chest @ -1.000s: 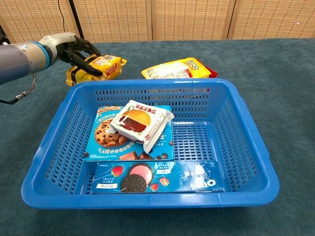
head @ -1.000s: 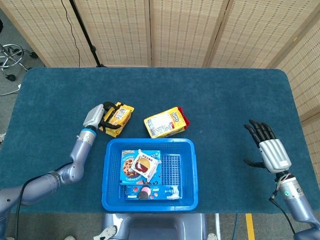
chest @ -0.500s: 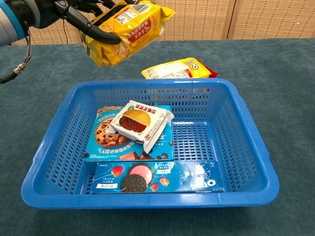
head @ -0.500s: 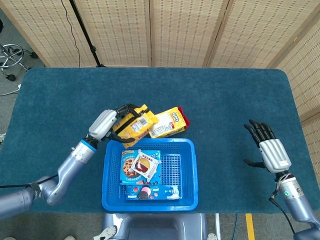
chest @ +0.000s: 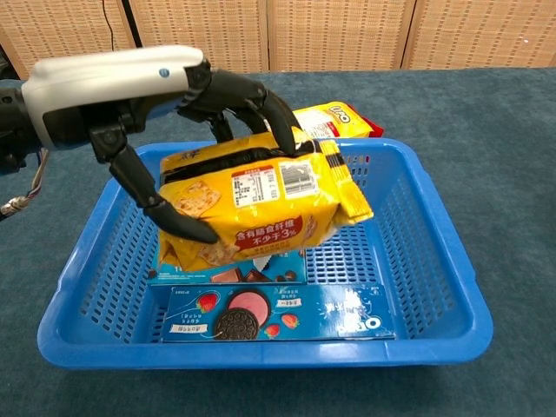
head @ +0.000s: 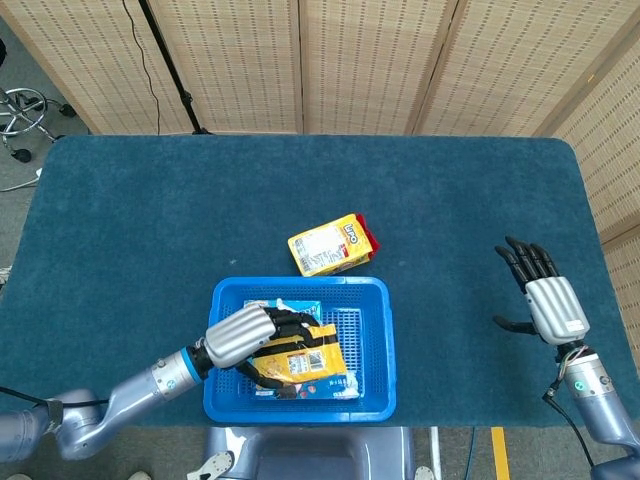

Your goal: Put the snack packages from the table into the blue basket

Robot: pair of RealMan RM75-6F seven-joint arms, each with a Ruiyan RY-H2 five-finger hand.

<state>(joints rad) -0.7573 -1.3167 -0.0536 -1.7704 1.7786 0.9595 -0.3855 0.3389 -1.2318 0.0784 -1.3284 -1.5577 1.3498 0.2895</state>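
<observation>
My left robot hand [chest: 130, 95] clamps the yellow cracker pack [chest: 261, 208] above the blue basket [chest: 434, 287], ready for release; my right robot hand [head: 545, 300] waits spread, holding nothing, above the right side of the table [head: 450, 190].

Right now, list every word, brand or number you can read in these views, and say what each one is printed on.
"3" with Chinese characters I cannot read: yellow cracker pack held by the left hand over the blue basket.
Dark brand lettering, "Lipo": yellow snack pack on the table behind the basket.
Strawberry sandwich-cookie box: white print too small to read.
Barcode and label on the cracker pack: unreadable.
</observation>
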